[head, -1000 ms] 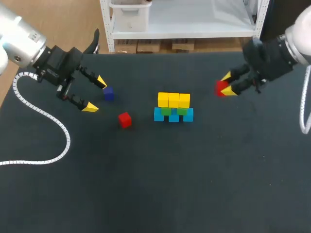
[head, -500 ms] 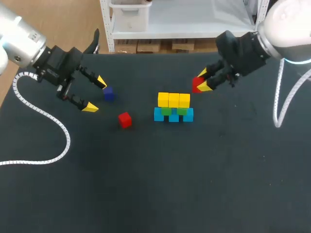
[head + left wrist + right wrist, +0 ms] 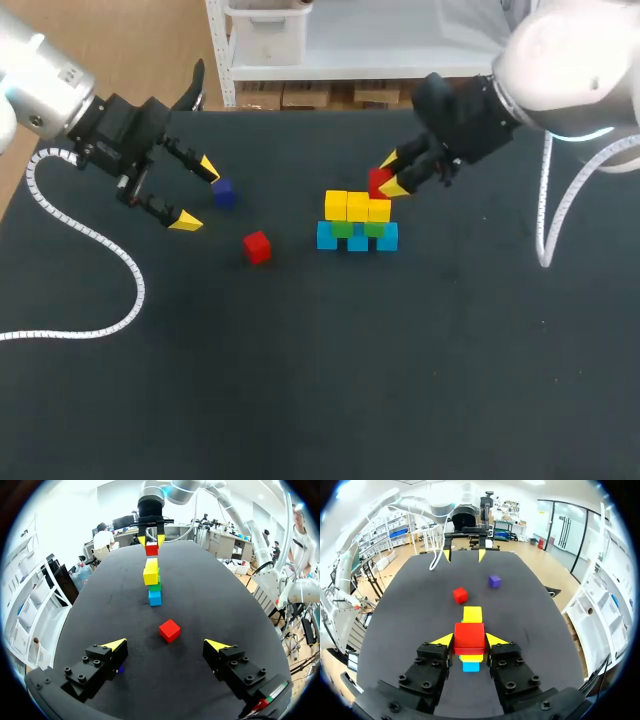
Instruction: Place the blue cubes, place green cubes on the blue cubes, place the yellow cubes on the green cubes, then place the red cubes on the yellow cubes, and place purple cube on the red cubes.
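A stack stands mid-table: blue cubes (image 3: 357, 238) at the bottom, green cubes (image 3: 343, 229) on them, yellow cubes (image 3: 358, 206) on top. My right gripper (image 3: 391, 174) is shut on a red cube (image 3: 379, 181) and holds it just above the stack's right end; in the right wrist view the red cube (image 3: 469, 637) sits between its fingers over the yellow cubes (image 3: 472, 614). Another red cube (image 3: 257, 246) lies left of the stack. The purple cube (image 3: 223, 192) lies close to my open left gripper (image 3: 196, 195), by its far fingertip.
A white coiled cable (image 3: 95, 240) trails over the table's left side. The right arm's cable (image 3: 548, 200) hangs at the right.
My right gripper has carried the red cube leftward from the right side of the table to just above the stack. The left arm has not moved.
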### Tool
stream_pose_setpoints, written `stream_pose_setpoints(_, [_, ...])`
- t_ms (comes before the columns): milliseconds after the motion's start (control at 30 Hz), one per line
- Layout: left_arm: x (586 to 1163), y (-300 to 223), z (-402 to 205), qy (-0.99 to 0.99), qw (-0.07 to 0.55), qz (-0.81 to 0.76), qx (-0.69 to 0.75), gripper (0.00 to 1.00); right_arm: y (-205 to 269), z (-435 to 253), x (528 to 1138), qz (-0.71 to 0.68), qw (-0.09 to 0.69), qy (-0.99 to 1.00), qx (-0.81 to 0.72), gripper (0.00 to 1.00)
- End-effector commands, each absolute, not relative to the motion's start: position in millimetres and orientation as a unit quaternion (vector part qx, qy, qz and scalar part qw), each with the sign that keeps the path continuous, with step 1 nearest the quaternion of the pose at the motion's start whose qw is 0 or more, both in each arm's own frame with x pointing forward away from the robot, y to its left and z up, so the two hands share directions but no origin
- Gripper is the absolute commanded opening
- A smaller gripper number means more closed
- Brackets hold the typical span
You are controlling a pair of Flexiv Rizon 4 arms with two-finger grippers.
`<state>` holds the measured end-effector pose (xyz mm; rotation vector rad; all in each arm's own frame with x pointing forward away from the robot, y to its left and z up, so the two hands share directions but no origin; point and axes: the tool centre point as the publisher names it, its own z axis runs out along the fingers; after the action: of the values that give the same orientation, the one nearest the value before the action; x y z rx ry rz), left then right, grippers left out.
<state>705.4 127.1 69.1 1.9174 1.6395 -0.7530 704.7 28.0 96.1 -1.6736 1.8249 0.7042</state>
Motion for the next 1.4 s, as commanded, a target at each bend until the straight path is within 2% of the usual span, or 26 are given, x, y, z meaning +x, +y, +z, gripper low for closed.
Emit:
stream_pose_setpoints(33, [706, 128, 68, 0.601, 0.253, -0.277, 0.706, 1.00, 36, 92, 703, 0.262, 0.279, 0.681, -0.624, 0.00])
stream_pose_setpoints(1400, [706, 128, 68, 0.601, 0.253, -0.277, 0.706, 1.00, 38, 81, 710, 0.260, 0.270, 0.686, -0.623, 0.00])
